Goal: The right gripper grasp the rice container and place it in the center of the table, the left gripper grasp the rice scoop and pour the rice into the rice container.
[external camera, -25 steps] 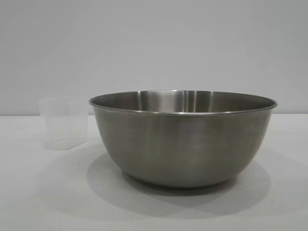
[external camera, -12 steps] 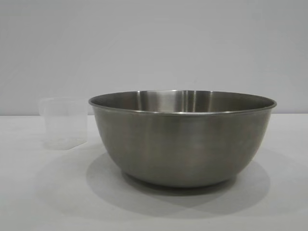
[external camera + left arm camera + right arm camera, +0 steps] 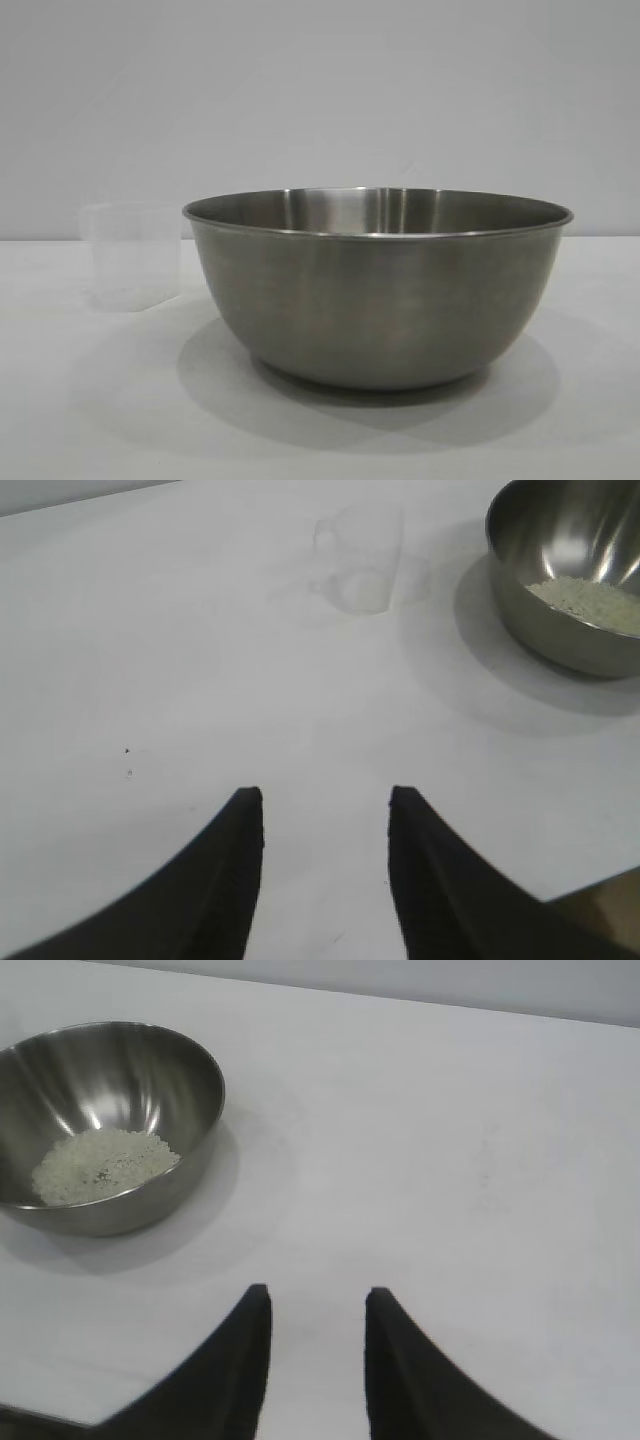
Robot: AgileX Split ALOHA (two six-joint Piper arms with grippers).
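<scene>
The steel rice container [image 3: 378,290] stands in the middle of the white table [image 3: 90,400]. A thin layer of rice [image 3: 103,1163] lies on its bottom, also showing in the left wrist view as rice [image 3: 590,600] inside the rice container [image 3: 560,570]. The clear rice scoop [image 3: 133,256] stands upright to the bowl's left and looks empty; the left wrist view shows the rice scoop [image 3: 358,560] well ahead of my left gripper [image 3: 325,798], which is open over bare table. My right gripper [image 3: 318,1298] is open too, away from the rice container [image 3: 105,1125].
The table's edge [image 3: 600,885] shows close to my left gripper. A plain grey wall [image 3: 320,90] stands behind the table. Neither arm shows in the exterior view.
The bowl has not moved on the table. The scoop has not moved.
</scene>
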